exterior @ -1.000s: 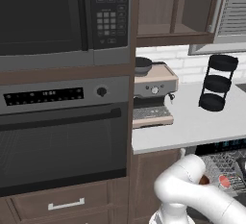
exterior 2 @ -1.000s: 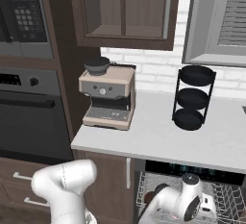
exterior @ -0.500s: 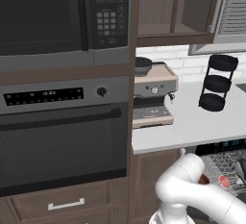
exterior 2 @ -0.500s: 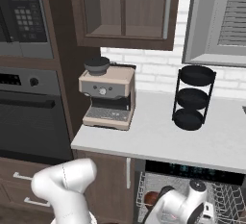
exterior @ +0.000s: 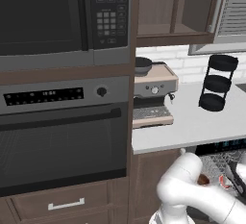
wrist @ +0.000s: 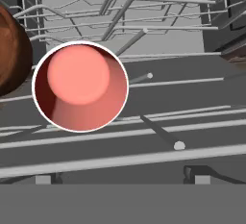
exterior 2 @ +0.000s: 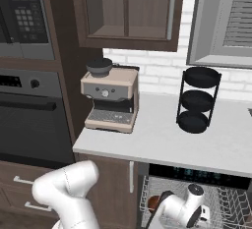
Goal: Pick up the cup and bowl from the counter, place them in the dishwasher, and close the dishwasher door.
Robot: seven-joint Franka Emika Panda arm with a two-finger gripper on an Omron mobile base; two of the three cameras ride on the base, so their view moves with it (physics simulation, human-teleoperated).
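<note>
Two dark wall appliances, a microwave above a black glass oven, stand left of the pale, smooth counter, which carries a beige espresso machine and a black three-tier round rack against white brick. Below the counter, the dishwasher stands open, its grey wire rack pulled out. In the rack sit a glossy brown bowl and, just beside it, a round salmon-pink cup with a white rim, seen from above. The gripper hangs over the cup with fingers spread wide, holding nothing.
</note>
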